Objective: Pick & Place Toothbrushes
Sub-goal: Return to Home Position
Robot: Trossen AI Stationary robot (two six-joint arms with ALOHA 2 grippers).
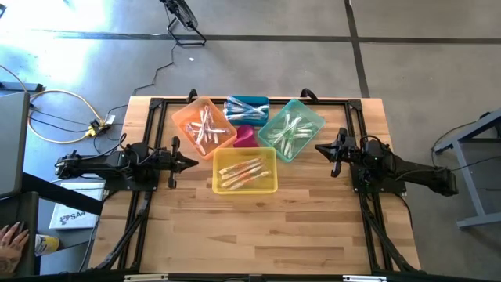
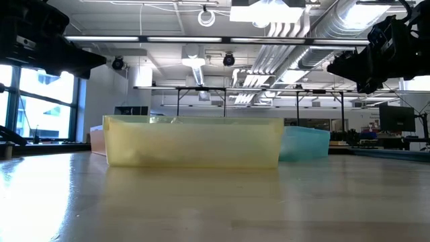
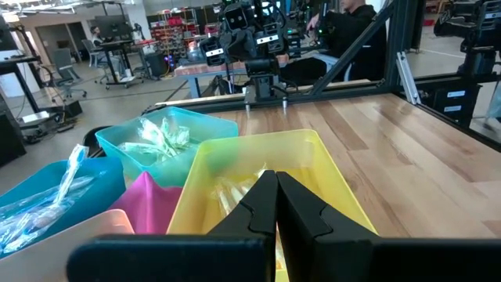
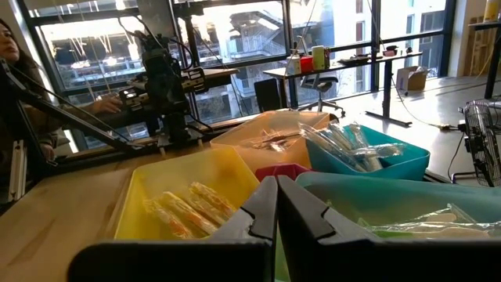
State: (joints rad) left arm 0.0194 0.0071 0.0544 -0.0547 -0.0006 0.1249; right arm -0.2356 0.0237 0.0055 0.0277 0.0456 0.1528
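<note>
The left jaws are pressed together, hovering above the desk [image 1: 258,235] at 9 o'clock of the yellow bin [image 1: 245,190]. The right jaws, also pressed together, hover at its 3 o'clock. The toothbrushes [image 1: 241,172] lie in the yellow bin, the orange bin [image 1: 182,117], the blue bin [image 1: 247,99] and the teal bin [image 1: 311,113], clustered around a pink bin [image 1: 247,138] toward the desk's 12 o'clock edge. Open wood runs to the 6 o'clock edge. Concrete floor [image 1: 407,47] surrounds the desk, and a person's hand [image 1: 12,237] shows at 8 o'clock.
</note>
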